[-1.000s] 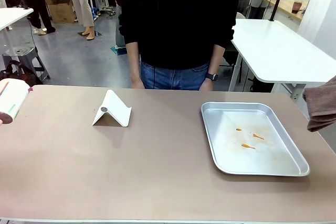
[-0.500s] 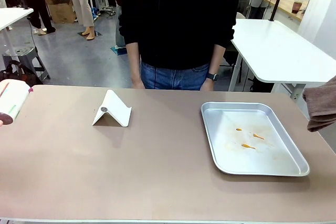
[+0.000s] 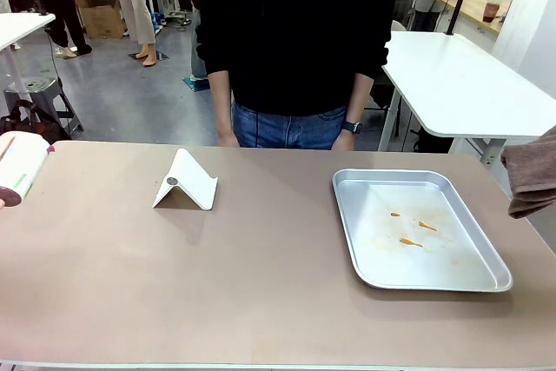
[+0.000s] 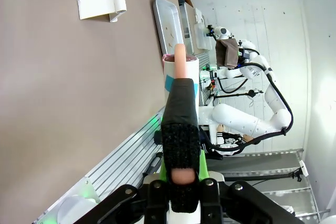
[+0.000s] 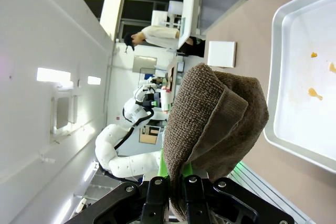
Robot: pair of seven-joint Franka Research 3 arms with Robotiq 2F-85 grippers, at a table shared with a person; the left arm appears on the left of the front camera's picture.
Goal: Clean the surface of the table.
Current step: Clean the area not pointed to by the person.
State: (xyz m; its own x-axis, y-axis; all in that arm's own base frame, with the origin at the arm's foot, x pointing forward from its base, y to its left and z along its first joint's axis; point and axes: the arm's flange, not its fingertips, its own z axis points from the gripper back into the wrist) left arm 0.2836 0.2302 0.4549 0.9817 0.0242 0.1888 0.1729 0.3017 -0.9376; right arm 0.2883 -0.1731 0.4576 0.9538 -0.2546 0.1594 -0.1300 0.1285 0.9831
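Table point(image 3: 261, 293), long axis left to right

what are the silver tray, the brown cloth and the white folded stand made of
Silver rectangular tray: metal, likely aluminium or steel; dull sheen, raised rim.
Brown folded cloth: terry towelling, looped nubbly pile.
White folded stand: thin bent sheet, matte; plastic or painted metal, unclear.

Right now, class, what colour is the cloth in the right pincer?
Brown; the cloth shows best in the right wrist view.
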